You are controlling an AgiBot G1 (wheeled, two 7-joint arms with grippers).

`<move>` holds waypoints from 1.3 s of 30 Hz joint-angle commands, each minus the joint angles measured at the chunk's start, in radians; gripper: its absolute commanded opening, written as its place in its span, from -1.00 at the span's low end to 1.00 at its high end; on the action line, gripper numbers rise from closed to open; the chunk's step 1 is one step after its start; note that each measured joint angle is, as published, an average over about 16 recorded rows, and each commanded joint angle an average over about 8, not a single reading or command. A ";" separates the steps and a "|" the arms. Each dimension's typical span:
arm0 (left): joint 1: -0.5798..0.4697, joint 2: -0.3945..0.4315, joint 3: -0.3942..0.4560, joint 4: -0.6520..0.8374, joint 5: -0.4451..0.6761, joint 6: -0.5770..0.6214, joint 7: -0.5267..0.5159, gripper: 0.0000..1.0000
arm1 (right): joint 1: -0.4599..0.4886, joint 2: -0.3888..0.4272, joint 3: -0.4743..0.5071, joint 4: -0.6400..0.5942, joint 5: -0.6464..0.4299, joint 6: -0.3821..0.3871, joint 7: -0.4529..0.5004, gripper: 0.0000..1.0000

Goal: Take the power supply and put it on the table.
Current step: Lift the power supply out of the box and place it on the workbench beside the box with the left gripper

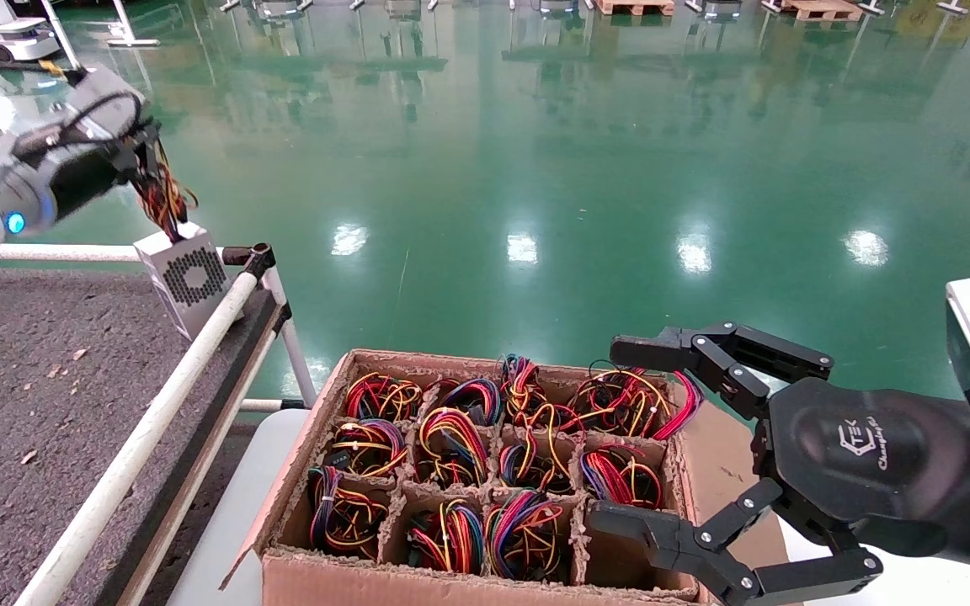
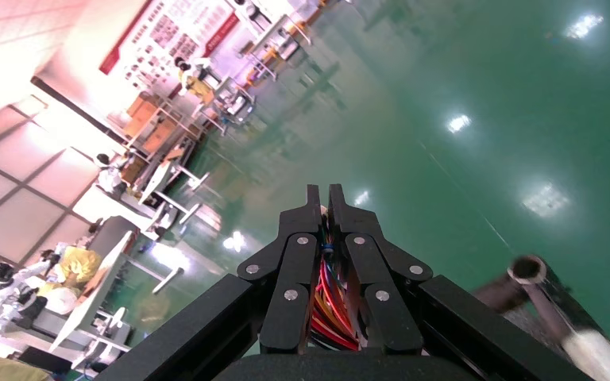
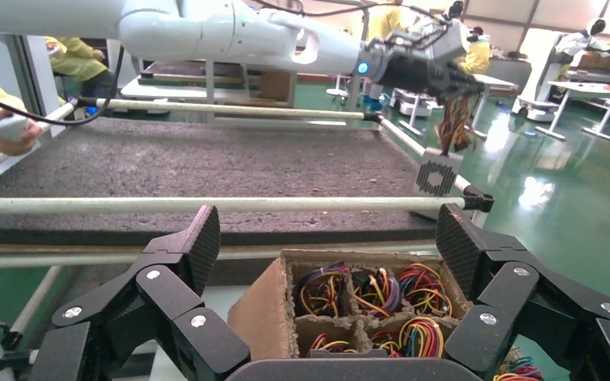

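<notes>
Your left gripper [image 1: 148,164], upper left of the head view, is clamped on the wire bundle [image 1: 167,198], so the power supply [image 1: 186,278] dangles over the table [image 1: 39,396] rail [image 1: 199,353]; your right gripper [image 1: 662,438] idles agape beside the carton [image 1: 317,412].

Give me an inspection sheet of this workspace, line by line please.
Surface: table, rough dark grey, scattered crumbs.
Job's thing: power supply hangs by its wires at the white rail, not yet set down.
Clutter: cardboard box of coiled-wire units beside the table.
Grippers: left gripper shut on the supply's wires; right gripper open, over the box.
Cables: black cable on the left wrist.
Surroundings: glossy green floor, people at benches.
</notes>
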 commanded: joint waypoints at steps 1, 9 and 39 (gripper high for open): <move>0.010 0.005 0.000 0.005 0.001 0.003 0.011 -1.00 | 0.000 0.000 0.000 0.000 0.000 0.000 0.000 1.00; 0.022 0.014 0.006 0.032 0.008 0.034 -0.005 -1.00 | 0.000 0.000 0.000 0.000 0.000 0.000 0.000 1.00; 0.024 0.015 0.006 0.048 0.008 0.044 -0.030 1.00 | 0.000 0.000 0.000 0.000 0.000 0.000 0.000 1.00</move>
